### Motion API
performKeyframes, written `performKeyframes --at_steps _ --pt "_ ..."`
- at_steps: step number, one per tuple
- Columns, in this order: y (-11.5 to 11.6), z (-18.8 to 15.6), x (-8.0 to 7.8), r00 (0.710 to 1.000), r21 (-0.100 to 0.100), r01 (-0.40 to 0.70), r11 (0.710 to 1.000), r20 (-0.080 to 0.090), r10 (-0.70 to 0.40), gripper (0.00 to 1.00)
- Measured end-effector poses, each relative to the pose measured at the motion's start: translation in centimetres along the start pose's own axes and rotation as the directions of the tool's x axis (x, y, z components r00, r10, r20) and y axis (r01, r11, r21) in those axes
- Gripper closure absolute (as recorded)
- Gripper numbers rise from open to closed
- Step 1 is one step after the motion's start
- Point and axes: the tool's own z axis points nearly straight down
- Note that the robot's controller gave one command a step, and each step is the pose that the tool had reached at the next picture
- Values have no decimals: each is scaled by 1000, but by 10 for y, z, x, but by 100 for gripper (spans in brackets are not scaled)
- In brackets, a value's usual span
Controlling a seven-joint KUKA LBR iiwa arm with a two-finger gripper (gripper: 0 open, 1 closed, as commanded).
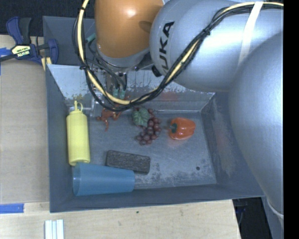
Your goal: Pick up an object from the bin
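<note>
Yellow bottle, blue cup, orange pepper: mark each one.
yellow bottle (78, 139), camera view, middle of its body.
blue cup (102, 180), camera view, middle of its side.
orange pepper (183, 128), camera view, its orange flesh.

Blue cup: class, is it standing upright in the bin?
No, the blue cup lies on its side along the near wall of the bin, next to the base of the yellow squeeze bottle.
</note>
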Motion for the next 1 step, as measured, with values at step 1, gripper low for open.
performKeyframes --at_steps 1 --pt "-102 163 63 990 -1 -142 990 2 142 0"
